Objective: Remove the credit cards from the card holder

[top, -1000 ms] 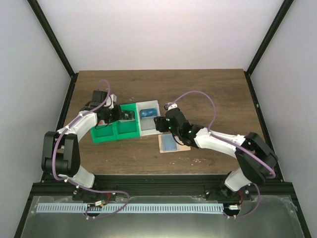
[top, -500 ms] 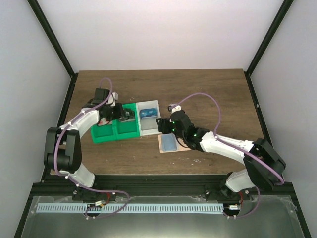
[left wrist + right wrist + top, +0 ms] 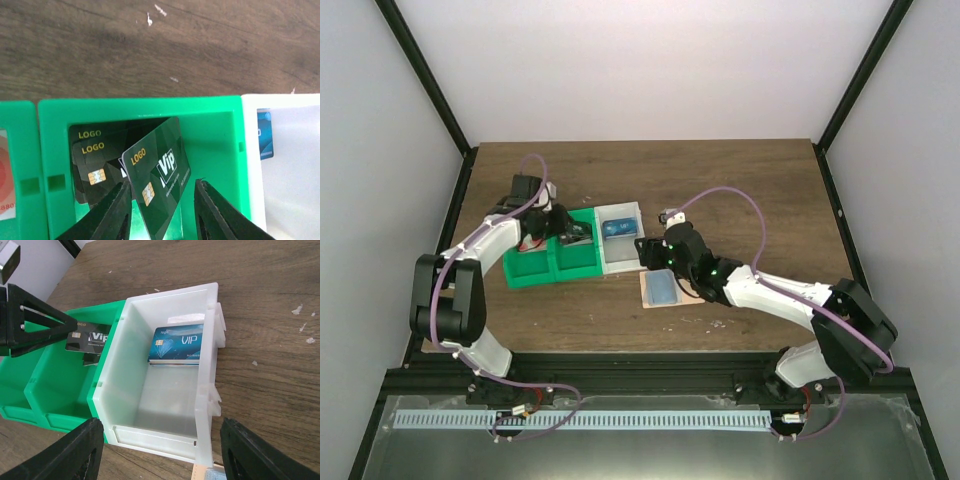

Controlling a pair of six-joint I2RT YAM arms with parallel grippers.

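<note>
My left gripper (image 3: 162, 200) hangs open over the green tray's (image 3: 140, 106) right compartment. A dark VIP card (image 3: 159, 175) leans tilted between its fingers, over other dark cards (image 3: 92, 160). To the left, a pale card with red circles (image 3: 5, 182) lies in the adjoining compartment. A blue credit card (image 3: 177, 344) rests in the translucent white box (image 3: 210, 365). My right gripper (image 3: 162, 432) stands wide open above that box's near wall, holding nothing. The tan card holder (image 3: 665, 288) lies open on the table below the right gripper (image 3: 655, 252), one blue-grey panel showing.
The green tray (image 3: 552, 280) and white box (image 3: 620, 262) sit side by side mid-table. Bare wooden table (image 3: 740, 190) spreads behind and to the right. Black frame posts (image 3: 845, 120) run along both sides.
The left gripper's jaws have come apart around the dark VIP card over the green tray. The right arm shifted slightly to the right earlier and has since stayed still.
</note>
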